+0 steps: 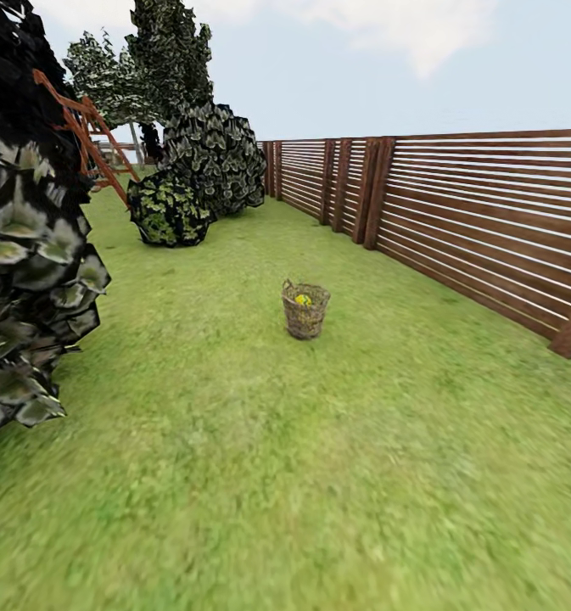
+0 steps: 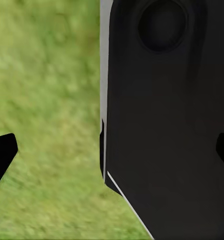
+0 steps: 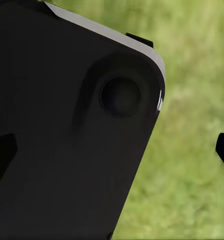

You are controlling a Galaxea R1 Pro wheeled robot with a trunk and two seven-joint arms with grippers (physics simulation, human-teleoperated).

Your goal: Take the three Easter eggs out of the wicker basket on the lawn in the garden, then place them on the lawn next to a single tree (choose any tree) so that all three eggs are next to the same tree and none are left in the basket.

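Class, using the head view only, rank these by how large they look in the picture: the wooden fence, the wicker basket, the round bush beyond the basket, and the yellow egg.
1. wooden fence
2. round bush
3. wicker basket
4. yellow egg

The bush stands farther off than the basket, so its true size is greater still.

wicker basket (image 1: 305, 316): loose brown weave, rough, matt
egg (image 1: 303, 299): smooth yellow shell, centre of frame
lawn (image 1: 319, 475): mottled green grass, matt
fence (image 1: 489, 221): brown wooden slats, satin, right of frame
robot body (image 2: 171, 125): smooth black casing, faint sheen, pale edge
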